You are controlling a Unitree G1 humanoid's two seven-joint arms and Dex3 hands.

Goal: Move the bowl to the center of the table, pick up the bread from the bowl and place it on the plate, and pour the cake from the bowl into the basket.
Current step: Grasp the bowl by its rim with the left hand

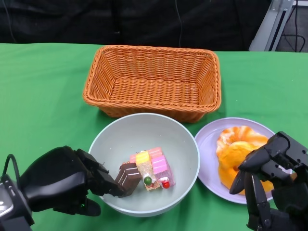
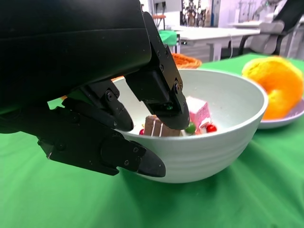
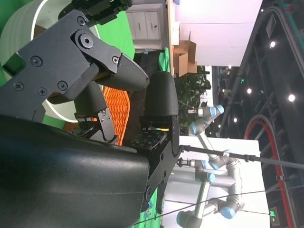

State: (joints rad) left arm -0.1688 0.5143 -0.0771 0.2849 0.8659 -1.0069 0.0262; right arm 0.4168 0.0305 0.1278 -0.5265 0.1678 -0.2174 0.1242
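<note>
Bread [image 1: 237,155] lay on the plate [image 1: 208,144]; left hand [image 1: 67,180] open around the left rim of the cake-filled bowl [image 1: 180,139], right hand [image 1: 270,173] empty, fingers apart; next, tipping into the basket [image 1: 153,82].

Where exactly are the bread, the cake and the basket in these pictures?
bread [image 1: 234,153], head view, middle of the orange loaf on the plate.
cake [image 1: 153,166], head view, pink and yellow top, inside the bowl.
basket [image 1: 150,87], head view, woven floor.
</note>
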